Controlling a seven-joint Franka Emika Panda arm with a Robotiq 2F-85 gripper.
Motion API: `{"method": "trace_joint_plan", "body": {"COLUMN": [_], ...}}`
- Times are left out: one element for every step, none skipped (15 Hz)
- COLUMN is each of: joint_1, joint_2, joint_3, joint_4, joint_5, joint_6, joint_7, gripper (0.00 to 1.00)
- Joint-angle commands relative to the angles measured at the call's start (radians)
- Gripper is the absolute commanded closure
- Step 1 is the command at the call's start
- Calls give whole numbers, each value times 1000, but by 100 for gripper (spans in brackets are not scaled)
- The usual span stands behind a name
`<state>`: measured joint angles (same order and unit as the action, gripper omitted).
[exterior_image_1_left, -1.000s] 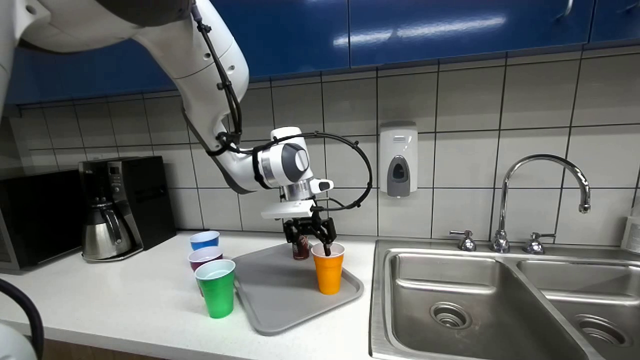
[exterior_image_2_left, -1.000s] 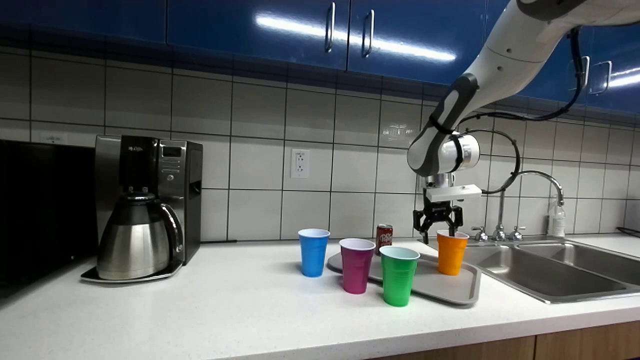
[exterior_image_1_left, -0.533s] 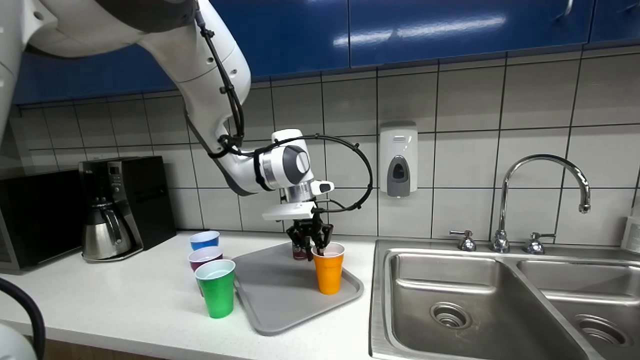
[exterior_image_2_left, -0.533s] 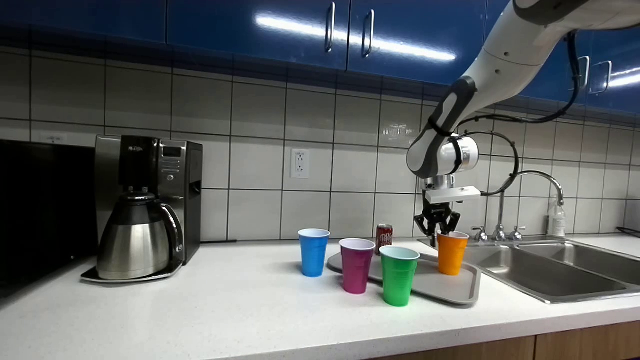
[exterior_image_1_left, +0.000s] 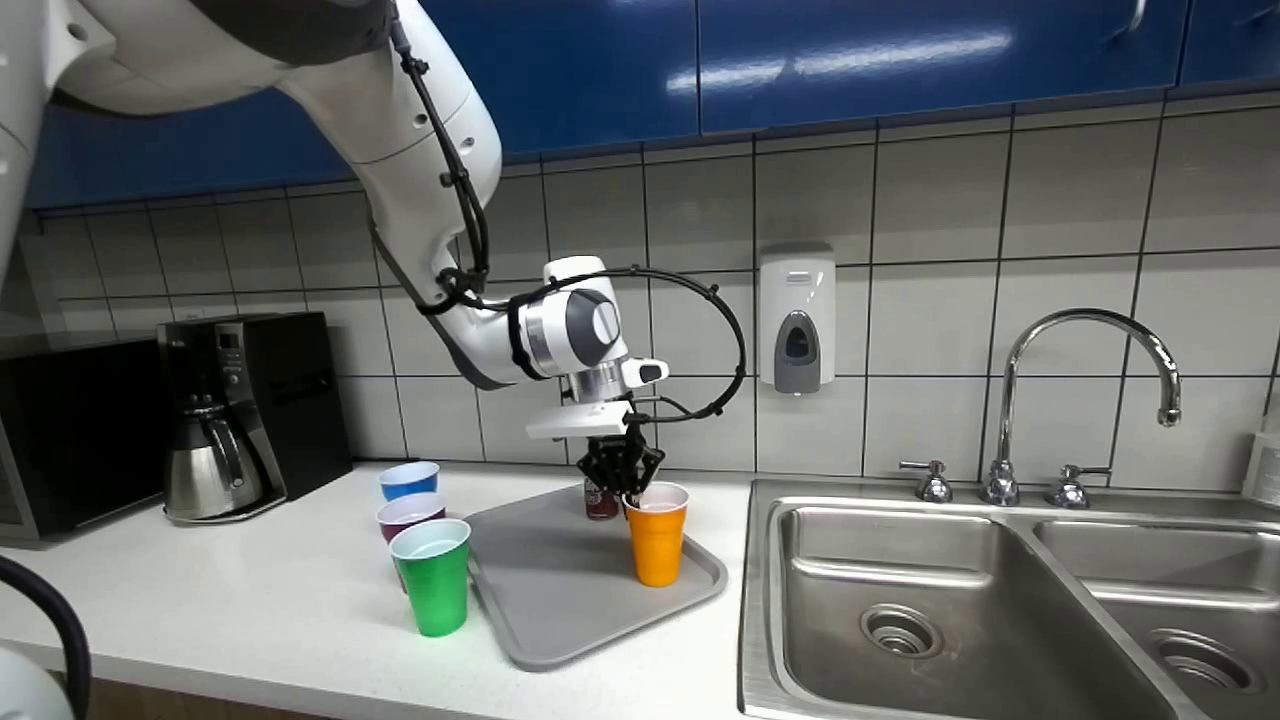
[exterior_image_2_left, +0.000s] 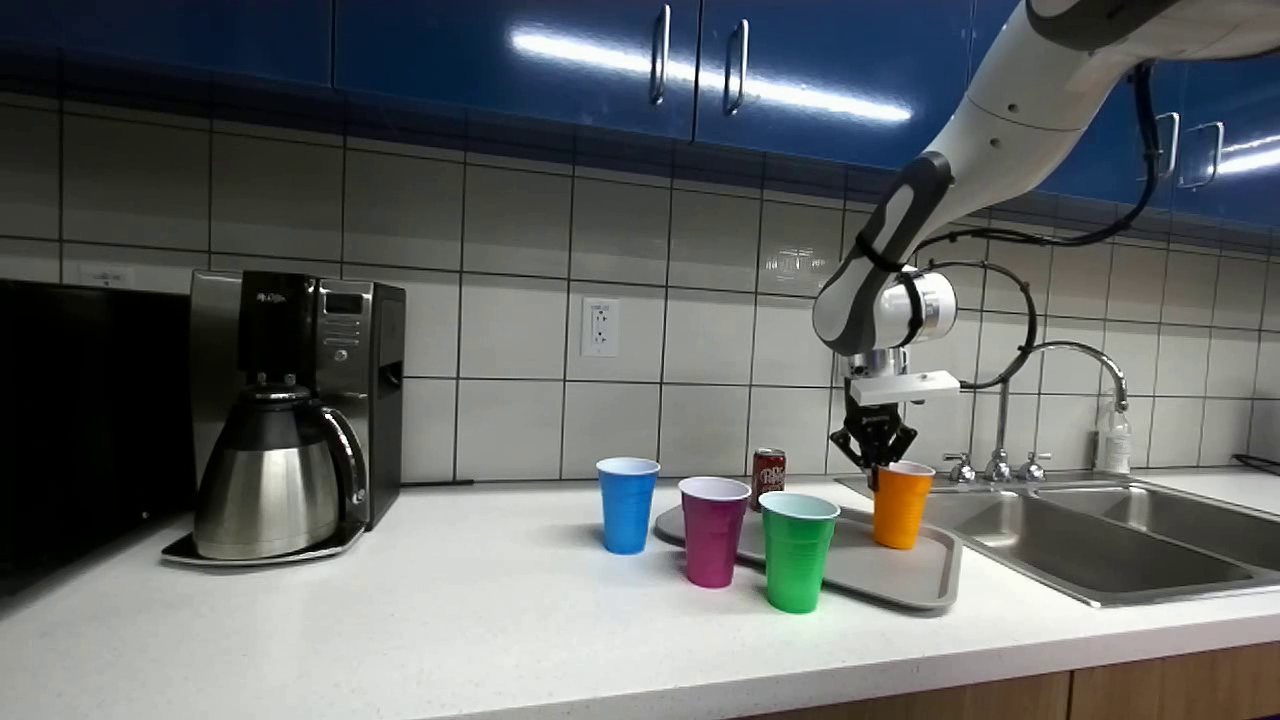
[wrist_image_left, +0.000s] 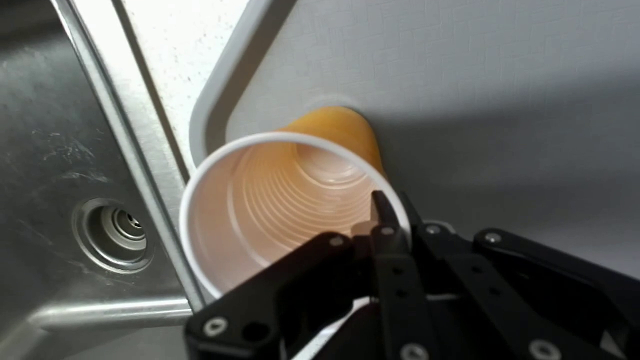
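Beneath gripper (wrist_image_left: 396, 206): orange cup (exterior_image_2_left: 902, 510), rim (wrist_image_left: 285, 137) pinched at one side.

Right of centre in an exterior view, the gripper (exterior_image_2_left: 876, 474) (previously spread) is pinching the orange cup (exterior_image_2_left: 902, 508).

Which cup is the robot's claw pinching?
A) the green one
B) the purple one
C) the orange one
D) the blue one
C, because in the wrist view the claw is closed on the orange cup, with one fingertip inside it and the other just outside.
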<state>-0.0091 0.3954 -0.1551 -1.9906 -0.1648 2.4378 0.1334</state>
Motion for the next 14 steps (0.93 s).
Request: {"method": "trace_joint_plan", "body": {"joint_1": [-4,-3,-2,-1,-1,0,0,0,0,0,-1,-2,-3,-4], "joint_2": [-16,-18,-20,-22,-24,-25,-26,-27,-28,-28,-27,-26,-23,-19], "joint_3": [2,1,1,0,0,-1,-1,-1,-1,-2,-2,-2,-3,-4], "joint_4": [8,9,11,13,16,18,21,24,27,32,38,45,51,59], "joint_5": [-17,-19,-21,-22,-24,-25,-26,-27,-27,-28,-28,-27,-27,-27], "joint_6": [0,0,0,0,0,1,2,3,4,4,5,7,9,10], "joint_7": [12,13,15,16,16,17,18,18,18,18,18,18,18,17], "gripper": [99,99,99,99,99,99,99,99,99,99,99,99,99,99]}}
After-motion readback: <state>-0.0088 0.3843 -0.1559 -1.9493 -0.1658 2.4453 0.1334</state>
